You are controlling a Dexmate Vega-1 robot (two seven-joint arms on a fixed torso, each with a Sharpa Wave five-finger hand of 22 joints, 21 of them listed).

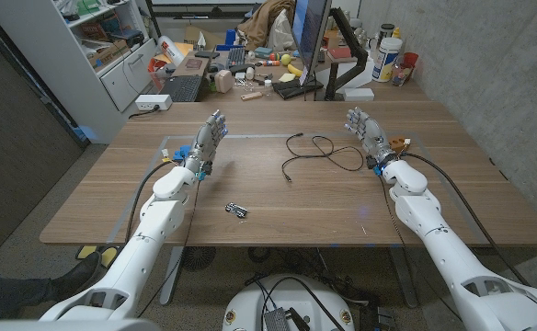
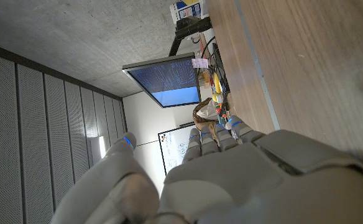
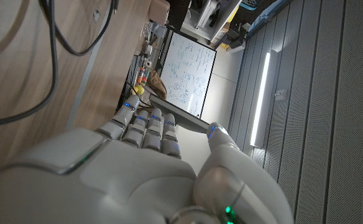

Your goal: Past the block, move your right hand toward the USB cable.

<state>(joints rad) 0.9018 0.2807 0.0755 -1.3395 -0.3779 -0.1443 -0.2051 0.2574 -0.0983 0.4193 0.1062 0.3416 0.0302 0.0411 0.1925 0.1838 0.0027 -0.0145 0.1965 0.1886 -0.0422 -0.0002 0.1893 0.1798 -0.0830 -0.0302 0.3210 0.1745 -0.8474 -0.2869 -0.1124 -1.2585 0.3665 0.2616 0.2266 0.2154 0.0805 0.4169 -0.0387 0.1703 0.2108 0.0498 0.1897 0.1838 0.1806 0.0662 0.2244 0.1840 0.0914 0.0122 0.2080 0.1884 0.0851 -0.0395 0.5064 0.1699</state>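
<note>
A black USB cable [image 1: 319, 150] lies in loose loops on the wooden table [image 1: 278, 198] at the middle, slightly toward the right. My right hand [image 1: 365, 129] is held level above the table just right of it, fingers extended, apart and holding nothing. A small brown block [image 1: 397, 143] sits right behind this hand, near its wrist. The right wrist view shows the cable [image 3: 52, 62] curving over the table beyond my right hand [image 3: 150, 168]. My left hand [image 1: 210, 138] is held level above the table at the left, holding nothing, with a small blue piece [image 1: 182, 150] beside it. In the left wrist view my left hand [image 2: 231, 177] is beside bare table.
A small dark metallic object [image 1: 237, 210] lies near the table's front middle. Behind the far edge stand a monitor [image 1: 311, 37], a keyboard [image 1: 184, 88], bottles [image 1: 388, 57] and clutter. White shelves [image 1: 103, 46] stand at the back left.
</note>
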